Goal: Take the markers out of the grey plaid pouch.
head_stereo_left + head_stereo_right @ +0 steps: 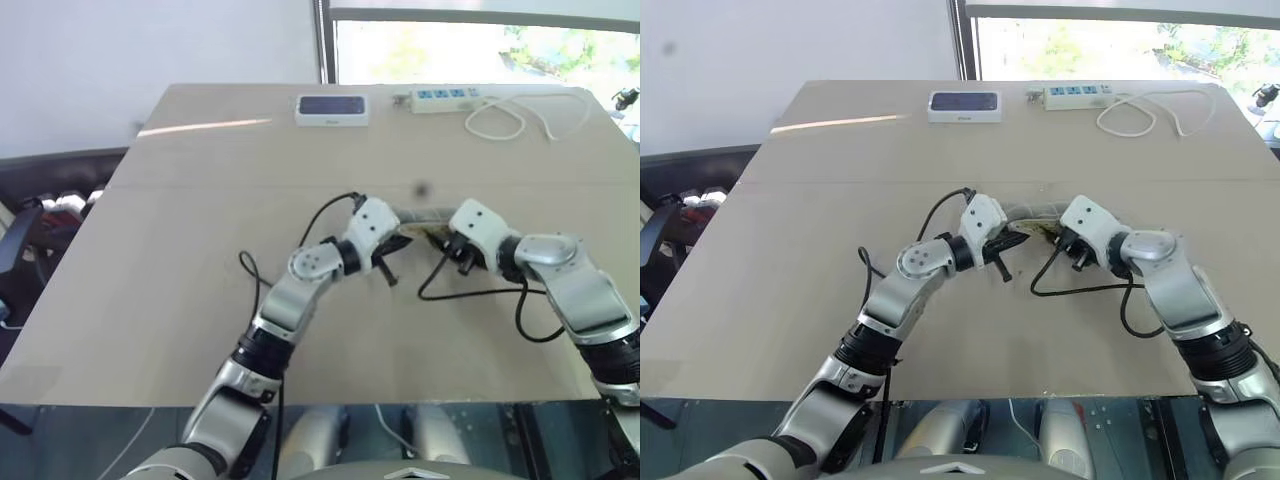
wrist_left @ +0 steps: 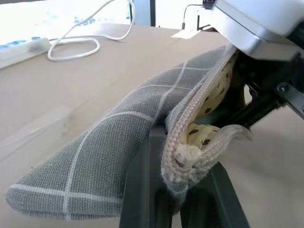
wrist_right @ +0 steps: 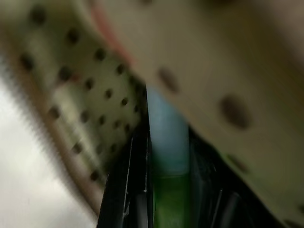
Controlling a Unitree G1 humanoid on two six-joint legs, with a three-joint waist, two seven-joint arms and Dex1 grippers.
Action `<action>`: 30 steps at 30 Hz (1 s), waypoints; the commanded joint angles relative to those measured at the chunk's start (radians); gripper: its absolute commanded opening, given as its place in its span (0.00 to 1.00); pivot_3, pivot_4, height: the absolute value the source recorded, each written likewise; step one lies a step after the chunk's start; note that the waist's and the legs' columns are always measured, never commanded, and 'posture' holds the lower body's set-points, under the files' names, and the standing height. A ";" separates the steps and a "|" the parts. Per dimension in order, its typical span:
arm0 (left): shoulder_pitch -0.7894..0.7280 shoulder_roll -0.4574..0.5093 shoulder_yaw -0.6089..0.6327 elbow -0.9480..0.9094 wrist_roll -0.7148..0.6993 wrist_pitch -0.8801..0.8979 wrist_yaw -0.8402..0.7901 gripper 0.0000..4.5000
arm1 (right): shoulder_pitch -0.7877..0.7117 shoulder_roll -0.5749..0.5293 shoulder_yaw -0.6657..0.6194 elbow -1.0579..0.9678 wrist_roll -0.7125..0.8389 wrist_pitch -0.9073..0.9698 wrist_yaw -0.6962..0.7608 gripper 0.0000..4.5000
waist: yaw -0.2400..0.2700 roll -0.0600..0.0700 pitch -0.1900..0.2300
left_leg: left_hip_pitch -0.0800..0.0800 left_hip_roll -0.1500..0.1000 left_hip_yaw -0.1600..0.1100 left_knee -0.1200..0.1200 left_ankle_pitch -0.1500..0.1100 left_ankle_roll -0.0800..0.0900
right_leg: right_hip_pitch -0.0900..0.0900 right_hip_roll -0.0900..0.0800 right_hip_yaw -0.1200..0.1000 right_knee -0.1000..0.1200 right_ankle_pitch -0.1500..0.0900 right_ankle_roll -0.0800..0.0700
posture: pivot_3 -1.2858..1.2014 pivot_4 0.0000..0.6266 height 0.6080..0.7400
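Near the middle of the table (image 1: pixel 150 300), the grey plaid pouch (image 2: pixel 118 142) was held between the two arms, lifted at its near end and lying roughly along the nine-to-three line in the head views. The left gripper (image 2: pixel 178 190) was clamped tight on the pouch's zipper edge, its black fingers (image 2: pixel 142 190) pinching the pale zipper tape where the mouth gaped, showing a cream lining with dark dots. The right gripper (image 3: pixel 166 190) reached into that open mouth from the three o'clock side, and its fingers were closed around a slim marker (image 3: pixel 167 156) with a green body and a light blue section, seen between the black fingers against the dotted lining. Whether other markers lay inside could not be told. Toward twelve o'clock, at the far edge of the table, a white box with a dark top (image 1: pixel 332 108) sat beside a white power strip (image 1: pixel 445 97), whose white cord (image 1: pixel 520 118) looped across the surface at about one o'clock.
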 commanded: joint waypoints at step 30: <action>-0.025 -0.020 0.035 0.078 0.166 -0.115 0.124 0.00 | -0.003 -0.031 -0.070 -0.134 0.217 0.098 -0.114 0.09 | -0.028 0.001 -0.001 | 0.000 -0.001 0.001 0.000 0.000 0.000 | -0.002 0.000 0.001 0.004 0.000 0.000 | 0.52 0.24 0.98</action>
